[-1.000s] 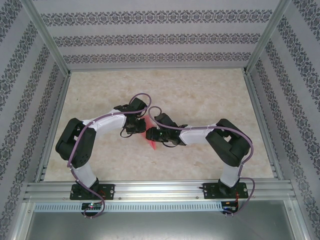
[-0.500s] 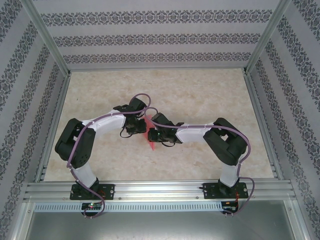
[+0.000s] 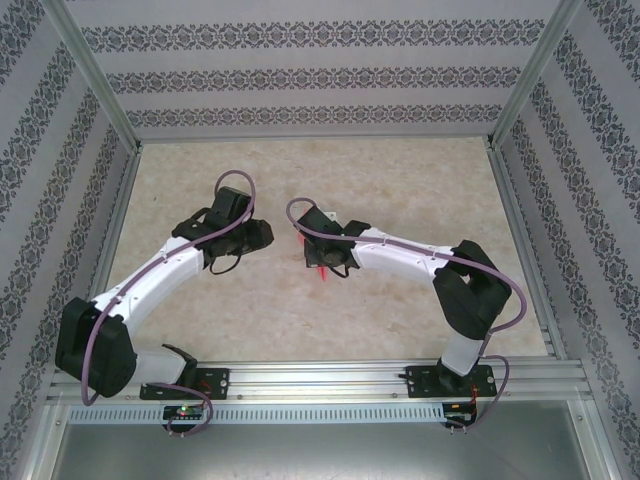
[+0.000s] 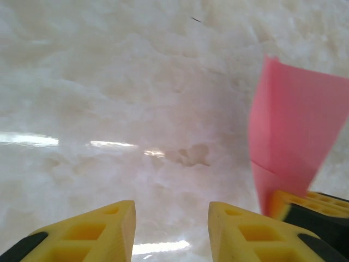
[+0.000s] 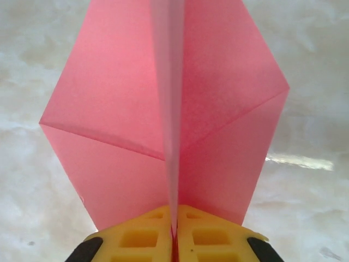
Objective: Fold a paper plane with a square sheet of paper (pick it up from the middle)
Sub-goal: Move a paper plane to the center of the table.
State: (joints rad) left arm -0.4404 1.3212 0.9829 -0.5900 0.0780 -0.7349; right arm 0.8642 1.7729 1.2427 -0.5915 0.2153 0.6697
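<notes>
paper plane (image 5: 109,120) | pink-red, folded | centre crease pinched flat | wings splayed sideways

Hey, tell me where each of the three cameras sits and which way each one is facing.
Top external: above and behind the robot, looking down on the table; both arms, left pincer and right pincer show.
Left wrist: on the left arm, facing the table; its parted yellow fingers show.
Right wrist: on the right arm, looking along the paper plane; its shut fingers show.
Shared: all three catch the paper plane.
</notes>
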